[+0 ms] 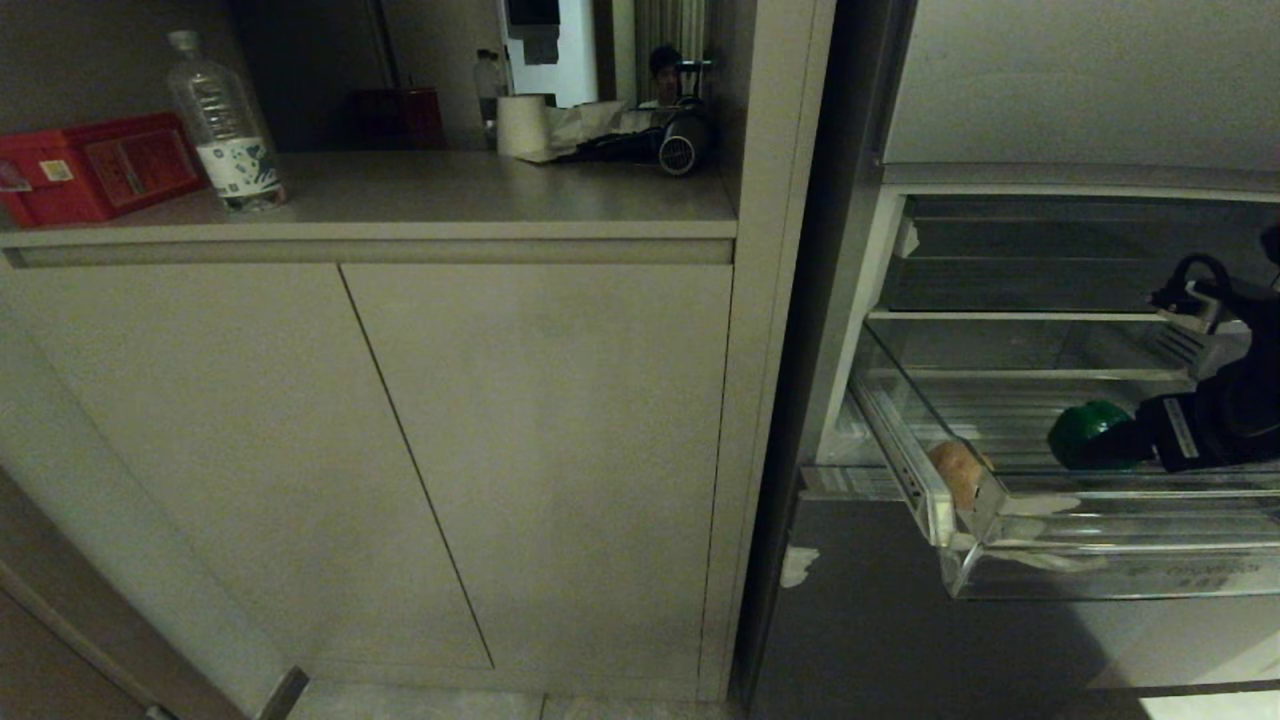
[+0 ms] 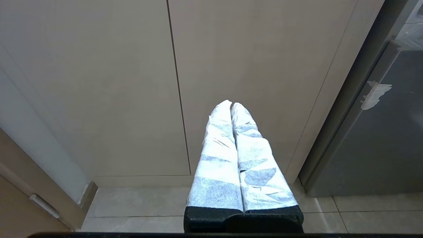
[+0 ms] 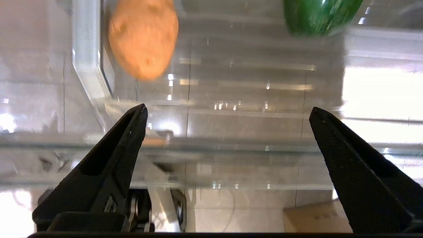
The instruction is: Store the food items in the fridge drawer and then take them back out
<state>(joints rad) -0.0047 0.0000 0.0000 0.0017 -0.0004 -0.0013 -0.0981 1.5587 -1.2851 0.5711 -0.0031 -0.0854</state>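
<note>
A: Beige cabinets [image 1: 540, 440] fill the head view, with a bottle [image 1: 222, 125] and a red box [image 1: 95, 165] on the counter [image 1: 500, 190]. And the fridge?

B: At the right it stands open, the clear drawer [image 1: 1100, 575] pulled out. The pepper [image 1: 1090, 435] lies in it just beside the right gripper [image 1: 1140, 440]; the tan lump [image 1: 958, 472] sits at the drawer's left front corner.

A: Left wrist view?

B: Cabinet doors above floor tiles [image 2: 138, 205]. The left gripper [image 2: 231, 105] hangs before them, its wrapped fingers [image 2: 218, 158] pressed together on nothing.

A: Right wrist view?

B: The black fingers [image 3: 109, 172] stand wide apart with nothing between them, over the drawer's ribbed floor [image 3: 244, 86]. The lump [image 3: 143, 36] lies beyond one finger by the side wall, the pepper [image 3: 320, 16] beyond the other, well apart.
</note>
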